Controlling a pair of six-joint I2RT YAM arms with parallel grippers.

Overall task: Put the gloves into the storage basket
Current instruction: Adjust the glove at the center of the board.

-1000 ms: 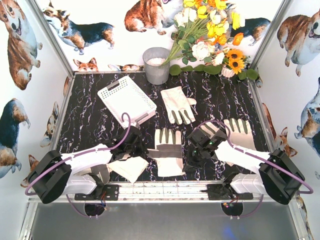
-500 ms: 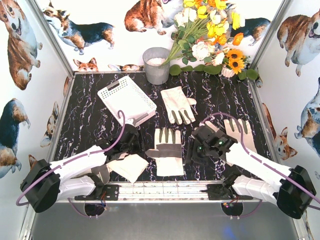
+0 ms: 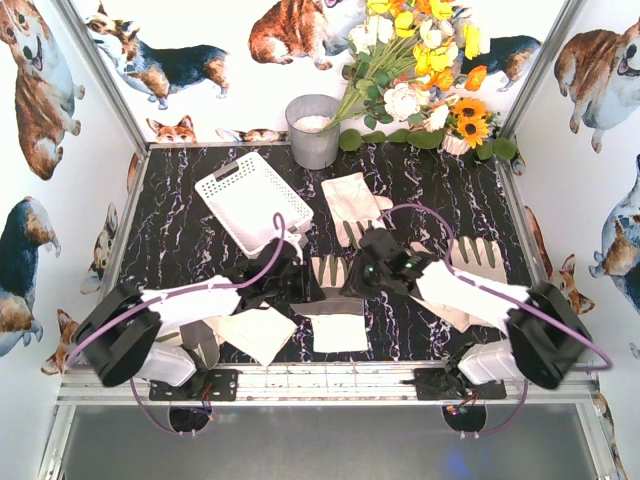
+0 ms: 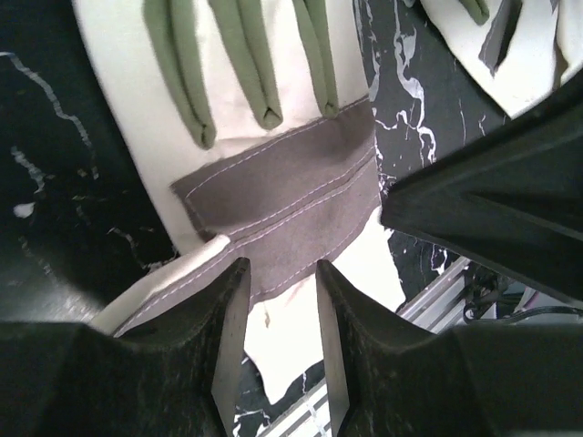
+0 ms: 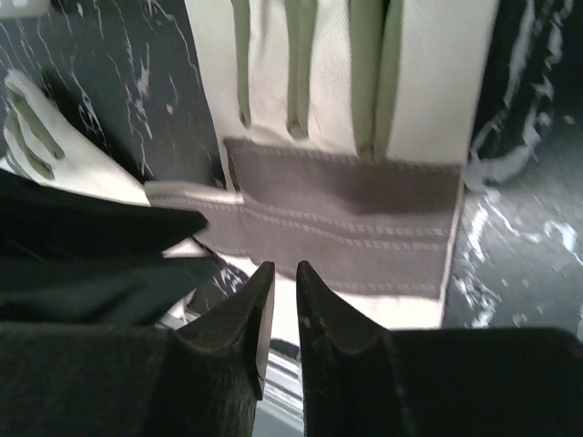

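A cream glove with a grey palm band lies at the table's middle (image 3: 338, 330). It fills the left wrist view (image 4: 273, 191) and the right wrist view (image 5: 346, 137). My left gripper (image 3: 303, 283) hangs over its left side, jaws partly open and empty (image 4: 278, 273). My right gripper (image 3: 362, 277) hangs over its right side, jaws nearly together with nothing between them (image 5: 284, 269). Other gloves (image 3: 255, 335) lie further back (image 3: 350, 195), at the right (image 3: 485, 255) and under my left arm. The white slotted basket (image 3: 215, 185) stands at the back left, nothing in it.
A grey metal bucket (image 3: 312, 130) and a bunch of flowers (image 3: 420, 70) stand at the back wall. Corgi-print walls close in three sides. A metal rail runs along the near edge (image 3: 320, 385). The two grippers are close together over the middle glove.
Both arms have swung inward and forward. The two grippers now meet over the middle glove, its fingers still showing between them. The gloves have not moved.
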